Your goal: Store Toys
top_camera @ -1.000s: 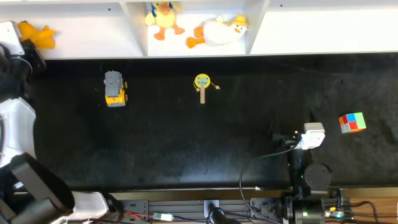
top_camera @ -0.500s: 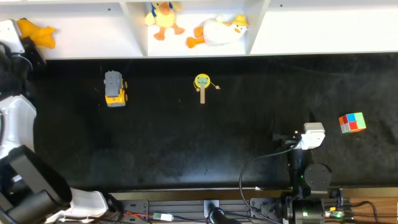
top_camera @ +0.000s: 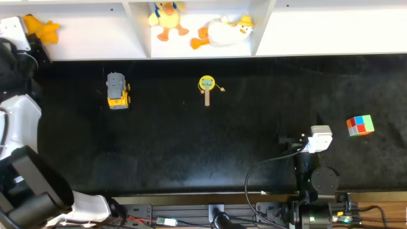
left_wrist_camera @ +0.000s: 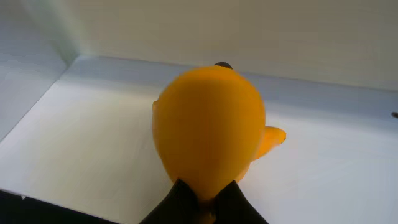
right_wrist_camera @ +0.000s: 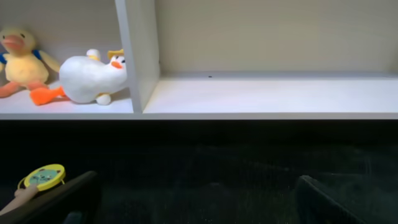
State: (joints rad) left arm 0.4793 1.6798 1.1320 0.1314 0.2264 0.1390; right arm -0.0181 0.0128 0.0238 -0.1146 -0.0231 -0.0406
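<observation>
The white shelf unit (top_camera: 318, 38) looks like painted board, smooth and matt. At its left compartment, the orange rounded toy duck (left_wrist_camera: 208, 130) has a smooth, seamless skin with a dull sheen, like rubber or soft plastic. The left gripper (left_wrist_camera: 205, 204) pinching it is matt black. In the shelf's middle compartment, the yellow plush duck (top_camera: 167, 16) and the white plush goose (top_camera: 222, 33) are soft, fuzzy cloth. In front of the shelf, the black table cover (top_camera: 191, 146) is matt, slightly rough fabric. On it, the grey-and-yellow toy truck (top_camera: 117, 90) and the multi-coloured cube (top_camera: 360, 125) look like hard, smooth plastic. The yellow round rattle (top_camera: 206, 84) has a pale, wooden-looking handle.
</observation>
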